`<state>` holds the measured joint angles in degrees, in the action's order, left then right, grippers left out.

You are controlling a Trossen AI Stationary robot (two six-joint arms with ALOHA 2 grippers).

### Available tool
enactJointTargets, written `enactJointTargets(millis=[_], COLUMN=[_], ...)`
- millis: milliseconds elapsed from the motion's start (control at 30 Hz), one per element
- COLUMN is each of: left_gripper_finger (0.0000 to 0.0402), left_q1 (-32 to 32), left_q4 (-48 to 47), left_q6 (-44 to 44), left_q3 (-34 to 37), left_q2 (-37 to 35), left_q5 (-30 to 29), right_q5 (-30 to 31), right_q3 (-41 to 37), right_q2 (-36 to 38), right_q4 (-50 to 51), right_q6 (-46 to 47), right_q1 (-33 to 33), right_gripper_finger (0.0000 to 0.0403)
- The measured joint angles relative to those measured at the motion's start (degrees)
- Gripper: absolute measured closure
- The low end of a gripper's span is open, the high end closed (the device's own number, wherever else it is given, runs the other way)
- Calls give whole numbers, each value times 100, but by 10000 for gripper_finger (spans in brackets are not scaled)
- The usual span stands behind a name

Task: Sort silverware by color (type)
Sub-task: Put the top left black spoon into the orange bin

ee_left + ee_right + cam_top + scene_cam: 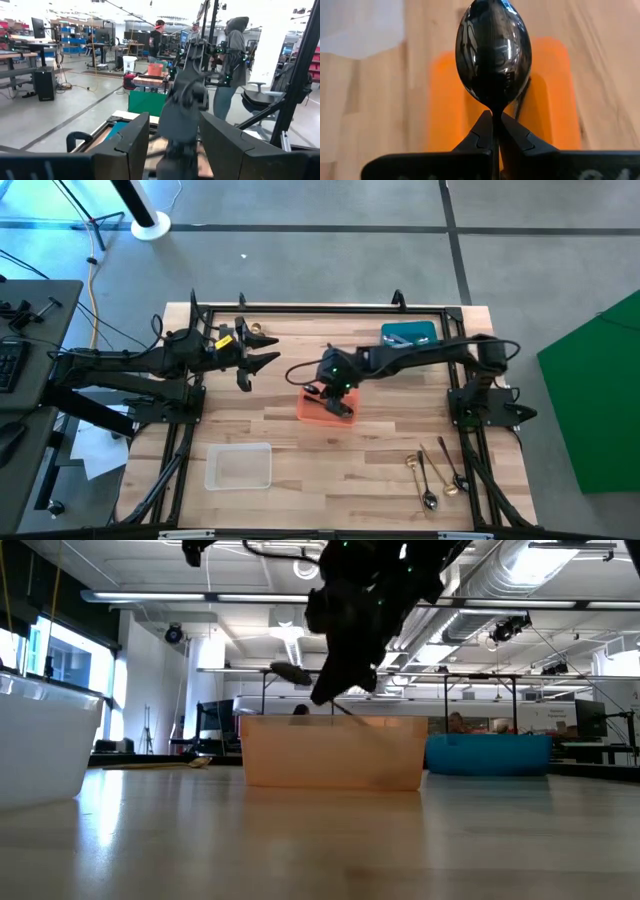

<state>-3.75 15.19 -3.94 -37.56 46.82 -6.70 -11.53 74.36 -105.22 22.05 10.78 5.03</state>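
Observation:
My right gripper (340, 402) hangs over the orange bin (312, 410) at the table's middle, shut on a black spoon (493, 55). In the low view it (338, 685) slants down toward that bin (333, 752). Several more pieces of silverware (432, 475), gold, silver and black, lie flat on the table near its front right corner. My left gripper (262, 365) waits open at the far left, above the table, with nothing between its fingers (131, 145). My right gripper pinches the black spoon's neck (495, 109), just behind the bowl, between its two fingertips. The fingers slant down from the table's right side and lie along the spoon. The bowl sticks out past the fingertips, over the orange bin (445, 100).
A teal bin (410, 335) stands at the far right and a clear bin (238, 465) near the front left. A small gold object (256, 330) lies by the far edge next to the left gripper. A thin dark piece (521, 102) lies in the orange bin.

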Motion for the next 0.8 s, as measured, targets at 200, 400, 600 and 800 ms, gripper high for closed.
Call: enactJointTargets(millis=[200,400,600,800], left_gripper_finger=[240,240,240,240], left_q1=[0,0,0,0], left_q4=[142,146,145,145], left_q6=[-27,-28,-28,-29], left_q3=[0,-2,-2,-2], left_q2=[-1,-1,-1,-1], left_q5=[0,0,0,2], right_q5=[145,120,120,123], right_q3=[25,27,26,15], right_q2=[-387,-603,-657,-657], right_q4=[49,77,109,136], right_q6=[112,88,100,116], right_q1=[45,59,59,59], right_gripper_finger=[403,403,403,386])
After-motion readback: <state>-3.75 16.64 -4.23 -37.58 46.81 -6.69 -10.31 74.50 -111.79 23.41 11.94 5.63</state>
